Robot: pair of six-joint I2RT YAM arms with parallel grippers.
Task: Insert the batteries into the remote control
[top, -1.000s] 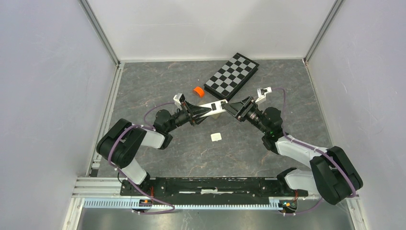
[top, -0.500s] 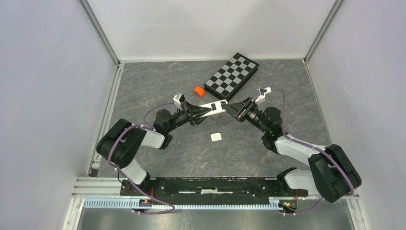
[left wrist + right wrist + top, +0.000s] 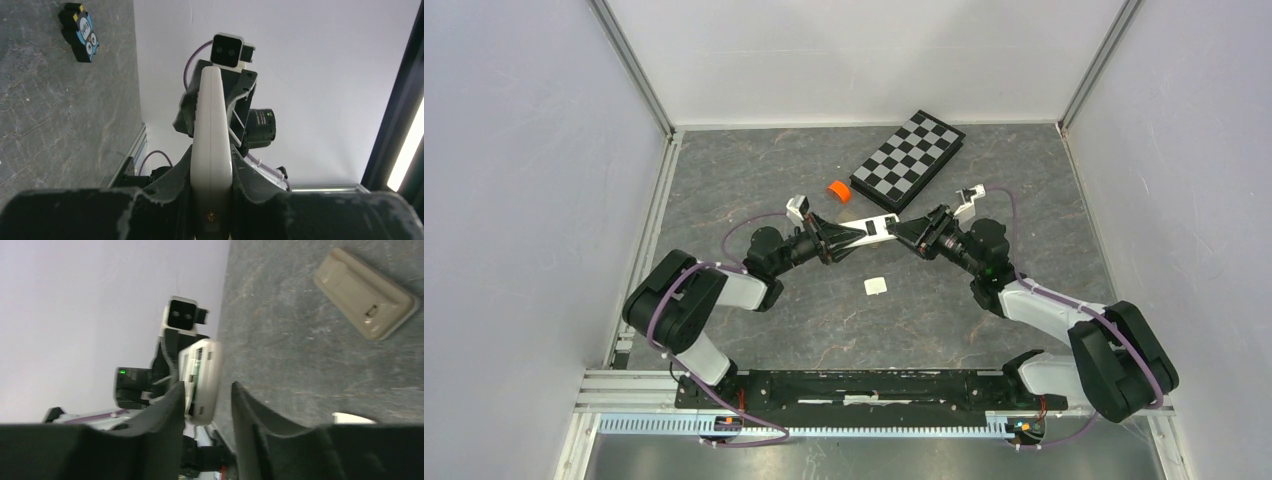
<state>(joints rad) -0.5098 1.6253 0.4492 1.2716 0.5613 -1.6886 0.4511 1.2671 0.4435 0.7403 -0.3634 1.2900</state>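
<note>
While the left gripper (image 3: 849,234) clamps the remote control (image 3: 879,227) at its near end, the right gripper (image 3: 906,231) sits over the opposite end.

- Left: fingers (image 3: 167,192) are pressed on both flat faces of the remote, which comes out between them. Firm grip.
- Right: the jaws are parted and straddle the far tip of the remote. In the right wrist view one finger (image 3: 167,415) sits against the body. The other finger (image 3: 247,415) shows a sliver of daylight, so it's not clamped.
- Remote position: it's between the two grippers, mid-table. It spans from one set of fingertips to the other, just this side of the checkerboard (image 3: 909,158) and orange roll (image 3: 837,189).
- Axis: in the top view the long axis runs left-right, with the right end tilted slightly toward the far wall. From the left wrist it points straight away from the camera at the right wrist camera, thin edge on.
- An open recess in the remote faces the right wrist camera, with something dark and greenish inside. Can't tell if that's a cell.
- On the table there's a beige cover plate (image 3: 365,292), lying flat and well apart from the remote. A blue-and-black gadget (image 3: 80,31) lies off to the side.
</note>
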